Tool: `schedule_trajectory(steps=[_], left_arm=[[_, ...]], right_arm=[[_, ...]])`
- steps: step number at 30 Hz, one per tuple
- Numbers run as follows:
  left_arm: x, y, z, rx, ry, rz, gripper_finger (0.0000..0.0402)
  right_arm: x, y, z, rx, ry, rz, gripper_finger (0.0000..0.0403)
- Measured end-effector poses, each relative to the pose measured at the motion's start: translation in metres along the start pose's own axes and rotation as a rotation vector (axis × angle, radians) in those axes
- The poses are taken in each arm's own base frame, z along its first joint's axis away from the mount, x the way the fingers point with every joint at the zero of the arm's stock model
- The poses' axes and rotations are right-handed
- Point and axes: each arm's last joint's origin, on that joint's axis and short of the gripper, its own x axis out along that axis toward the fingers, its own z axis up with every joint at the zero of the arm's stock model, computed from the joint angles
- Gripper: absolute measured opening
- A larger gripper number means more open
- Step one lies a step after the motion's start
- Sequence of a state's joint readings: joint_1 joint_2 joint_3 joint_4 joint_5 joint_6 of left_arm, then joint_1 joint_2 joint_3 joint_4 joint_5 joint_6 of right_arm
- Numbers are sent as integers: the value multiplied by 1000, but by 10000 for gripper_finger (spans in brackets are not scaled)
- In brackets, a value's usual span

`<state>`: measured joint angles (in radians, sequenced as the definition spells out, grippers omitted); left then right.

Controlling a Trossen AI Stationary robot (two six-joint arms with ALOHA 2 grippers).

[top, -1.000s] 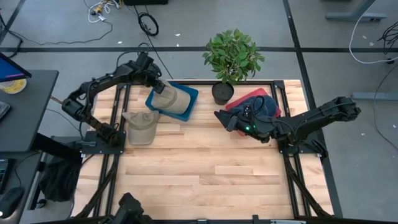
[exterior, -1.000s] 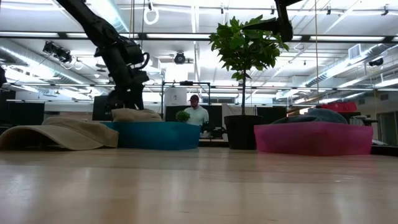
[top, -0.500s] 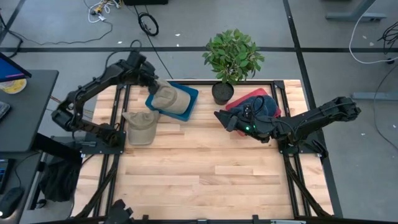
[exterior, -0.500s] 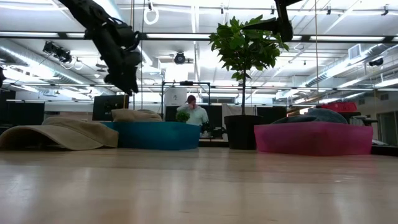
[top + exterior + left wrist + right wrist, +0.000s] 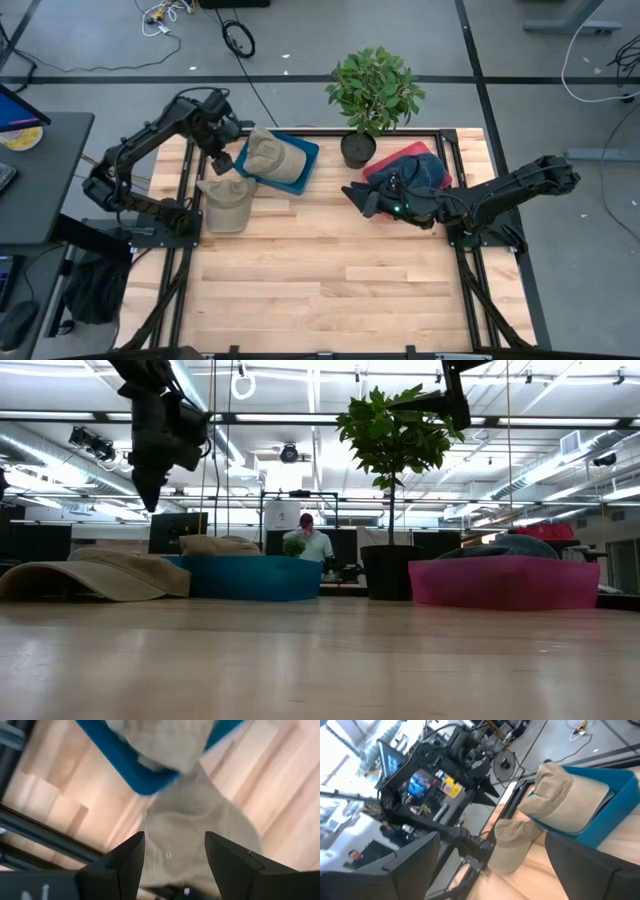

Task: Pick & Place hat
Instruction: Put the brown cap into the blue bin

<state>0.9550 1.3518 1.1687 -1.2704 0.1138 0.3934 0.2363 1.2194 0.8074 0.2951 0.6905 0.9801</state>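
From above, the left arm bends out from its base at the table's left edge, and the left gripper [image 5: 222, 160] hangs over the far-left part of the table, between the blue tray [image 5: 305, 152] and the tan cap [image 5: 226, 203] lying on the wood just near of the tray. A second tan hat [image 5: 274, 160] lies in the blue tray. The right arm stretches high above the table from the right edge toward the middle, with the right gripper [image 5: 350, 193] beside the pink bin [image 5: 384, 165] and near the potted plant [image 5: 372, 92].

At table height, the left gripper [image 5: 150, 498] points downward, raised well above the cap [image 5: 100, 574] and the blue tray [image 5: 250, 577]; it holds nothing.

The left wrist view looks straight down: both fingers [image 5: 125, 860] stand apart with the cap [image 5: 195, 827] below them and the tray's corner [image 5: 135, 770] beyond.

In the right wrist view its fingers [image 5: 415, 860] are spread wide and empty, facing the hat in the tray [image 5: 565, 805] and the cap [image 5: 512, 845].
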Motion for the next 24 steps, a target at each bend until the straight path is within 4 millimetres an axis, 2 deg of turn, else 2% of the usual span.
schedule_trajectory(steps=[7, 16, 24], left_arm=[[10, 1, 2, -36, 83, -27, 213], [37, 10, 11, -96, 229, -81, 213], [50, 23, 4, -176, 216, -172, 193]], right_arm=[[0, 0, -3, -39, 71, 35, 366], [0, 0, -4, -60, 121, 63, 366], [-1, 0, -5, -63, 145, 73, 366]])
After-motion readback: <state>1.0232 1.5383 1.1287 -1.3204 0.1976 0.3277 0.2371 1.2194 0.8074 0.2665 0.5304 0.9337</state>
